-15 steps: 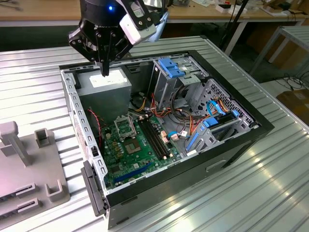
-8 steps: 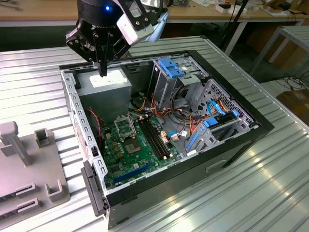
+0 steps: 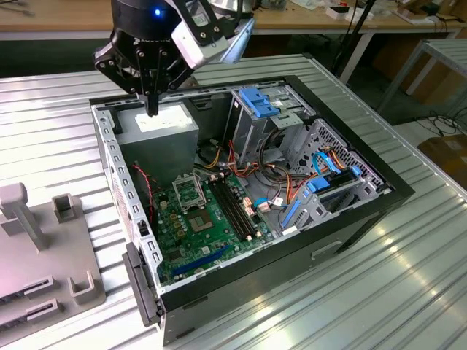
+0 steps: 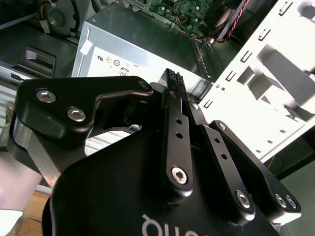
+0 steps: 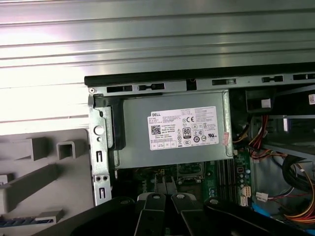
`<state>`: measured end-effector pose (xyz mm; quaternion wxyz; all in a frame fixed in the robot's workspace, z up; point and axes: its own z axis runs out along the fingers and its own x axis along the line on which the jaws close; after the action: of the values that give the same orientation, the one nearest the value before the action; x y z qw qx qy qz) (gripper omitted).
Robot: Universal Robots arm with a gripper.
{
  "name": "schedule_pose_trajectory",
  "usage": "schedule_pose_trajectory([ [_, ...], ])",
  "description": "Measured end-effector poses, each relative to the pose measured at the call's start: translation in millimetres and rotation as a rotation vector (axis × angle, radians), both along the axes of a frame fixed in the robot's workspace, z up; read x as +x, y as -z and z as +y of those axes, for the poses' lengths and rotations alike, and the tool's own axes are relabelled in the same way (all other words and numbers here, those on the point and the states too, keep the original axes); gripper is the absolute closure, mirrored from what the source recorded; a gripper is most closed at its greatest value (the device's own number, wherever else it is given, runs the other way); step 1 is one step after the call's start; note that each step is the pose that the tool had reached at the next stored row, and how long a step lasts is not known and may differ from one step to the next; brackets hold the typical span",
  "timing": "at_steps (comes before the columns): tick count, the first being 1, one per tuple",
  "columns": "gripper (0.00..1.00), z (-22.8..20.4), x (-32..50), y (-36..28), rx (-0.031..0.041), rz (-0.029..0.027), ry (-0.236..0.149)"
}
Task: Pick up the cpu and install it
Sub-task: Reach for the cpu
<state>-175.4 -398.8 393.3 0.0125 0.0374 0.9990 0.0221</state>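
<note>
Nearest in the exterior view, at its left edge: a pale grey plastic fixture (image 3: 36, 255) with upright posts and slots, resting on the ribbed silver metal table (image 3: 350, 292). Beside it, an open black desktop computer case (image 3: 343, 226) lying on its side, with a green motherboard (image 3: 179, 244) flat on the floor inside. On that board, long black memory slots (image 3: 235, 208) and, just beside them toward the exterior view's left, the empty cpu (image 3: 201, 219) socket, a small flat square with a small opening at its centre. Just behind it, the socket's open metal frame (image 3: 191, 191), with the board showing through. Farther back, a grey metal power supply box (image 3: 157, 138) bearing a white label, with blue plastic drive brackets (image 3: 259, 102) to the exterior view's right. Above the box, well apart from the cpu socket, the black gripper (image 3: 152, 109) hanging tip-down, fingers pressed together on nothing; seen likewise over the labelled box in the second wrist view (image 4: 172, 77). Beyond, wooden workbenches (image 3: 73, 14).
</note>
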Motion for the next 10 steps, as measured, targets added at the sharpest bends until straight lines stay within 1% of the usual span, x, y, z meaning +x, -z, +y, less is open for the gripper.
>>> schedule_pose_trajectory([
  [10,0.89,0.0,-5.6,0.0,0.0000,0.0000,0.000],
])
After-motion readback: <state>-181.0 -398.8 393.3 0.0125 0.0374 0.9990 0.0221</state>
